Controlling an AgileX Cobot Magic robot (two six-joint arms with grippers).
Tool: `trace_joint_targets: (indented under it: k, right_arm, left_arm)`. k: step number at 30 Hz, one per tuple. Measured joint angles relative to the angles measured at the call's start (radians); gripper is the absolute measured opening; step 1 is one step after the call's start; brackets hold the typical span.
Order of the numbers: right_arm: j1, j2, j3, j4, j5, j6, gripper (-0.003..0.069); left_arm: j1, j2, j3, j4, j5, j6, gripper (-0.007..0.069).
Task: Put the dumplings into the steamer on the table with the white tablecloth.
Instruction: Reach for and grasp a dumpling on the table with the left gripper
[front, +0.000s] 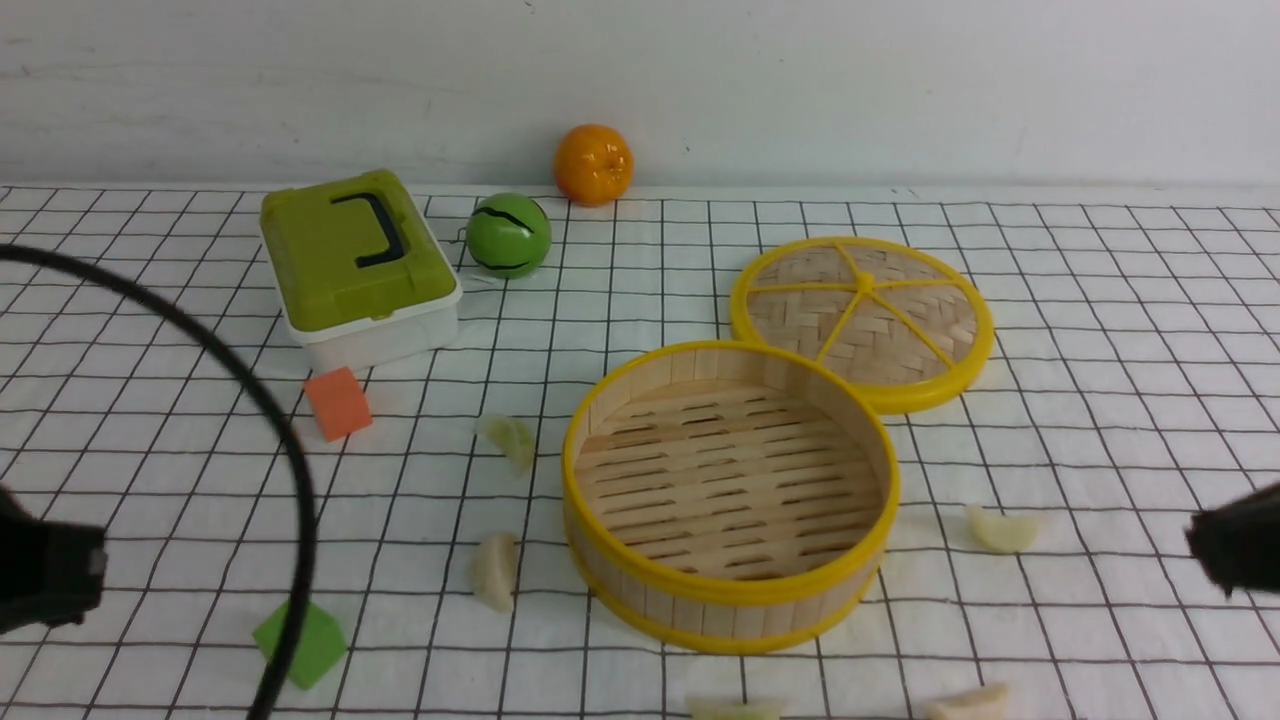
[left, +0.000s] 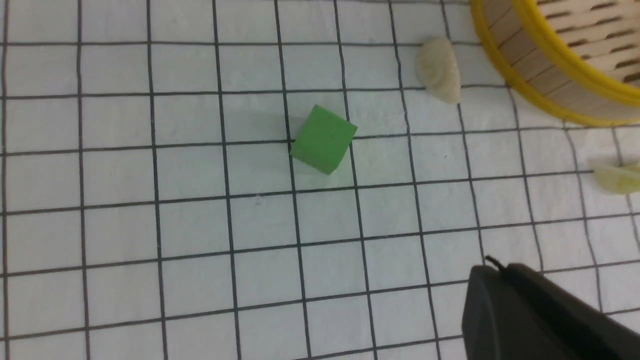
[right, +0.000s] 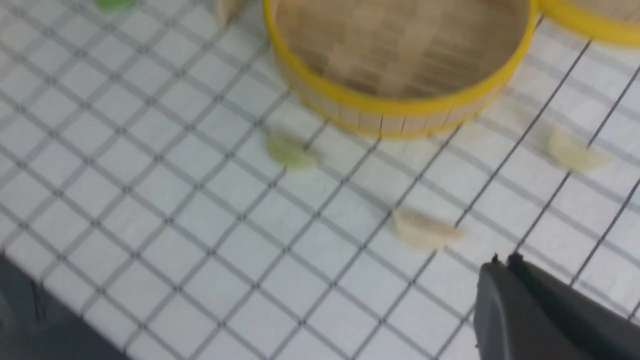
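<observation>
The round bamboo steamer (front: 700, 612) stands empty in the middle of the table with the white tablecloth (front: 1100, 350). Several dumplings lie around it on the cloth: two to its left (front: 510, 438) (front: 496, 570), one to its right (front: 1003, 530), two at the front edge (front: 735, 708) (front: 968, 703). My left gripper (left: 492, 267) is shut on nothing, hovering over cloth with a green cube on it and a dumpling (left: 440, 70) beside the steamer wall (left: 550, 85). My right gripper (right: 502, 262) is also shut on nothing, high above the table and well away from a cream dumpling (right: 425, 230); a greenish dumpling (right: 290, 150) lies nearer the steamer (right: 400, 112).
The woven lid (front: 862, 320) lies behind the steamer on the right. A green-lidded box (front: 355, 265), green ball (front: 508, 235) and orange (front: 593, 163) sit at the back left. An orange cube (front: 338, 402), a green cube (front: 300, 640) and a black cable (front: 250, 400) are at the left.
</observation>
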Motion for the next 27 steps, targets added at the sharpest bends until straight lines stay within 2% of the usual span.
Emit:
trace_joint_targets:
  k: [3, 6, 10, 11, 12, 15, 19, 22, 27]
  right_arm:
    - [0.075, 0.025, 0.000, -0.087, 0.064, 0.063, -0.0016]
    - [0.129, 0.032, 0.000, -0.144, 0.085, 0.129, -0.0015]
    - [0.149, 0.009, 0.000, -0.159, 0.090, 0.167, -0.0010]
    - [0.150, 0.007, 0.000, -0.159, 0.090, 0.168, -0.0009]
    - [0.152, -0.012, 0.000, -0.159, 0.091, 0.171, -0.0008]
    - [0.152, -0.058, 0.000, -0.160, 0.092, 0.172, -0.0006]
    - [0.152, -0.117, 0.000, -0.164, 0.095, 0.172, -0.0004]
    - [0.152, -0.166, 0.000, -0.164, 0.098, 0.172, -0.0001]
    - [0.152, -0.220, 0.000, -0.164, 0.104, 0.175, 0.0001]
  left_arm:
    - [-0.051, 0.115, -0.075, 0.034, 0.012, -0.022, 0.0008]
    - [-0.088, 0.281, -0.184, 0.047, 0.023, -0.043, 0.0088]
    - [-0.118, 0.567, -0.416, 0.042, 0.029, -0.060, 0.0299]
    - [-0.118, 0.567, -0.426, 0.041, 0.029, -0.060, 0.0309]
    - [-0.120, 0.660, -0.502, 0.033, 0.036, -0.077, 0.0396]
    - [-0.121, 0.831, -0.641, 0.015, 0.060, -0.139, 0.0503]
    - [-0.121, 1.025, -0.794, 0.012, 0.091, -0.224, 0.0554]
    - [-0.121, 1.158, -0.885, 0.014, 0.089, -0.295, 0.0558]
    - [-0.121, 1.242, -0.931, 0.027, 0.041, -0.378, 0.0554]
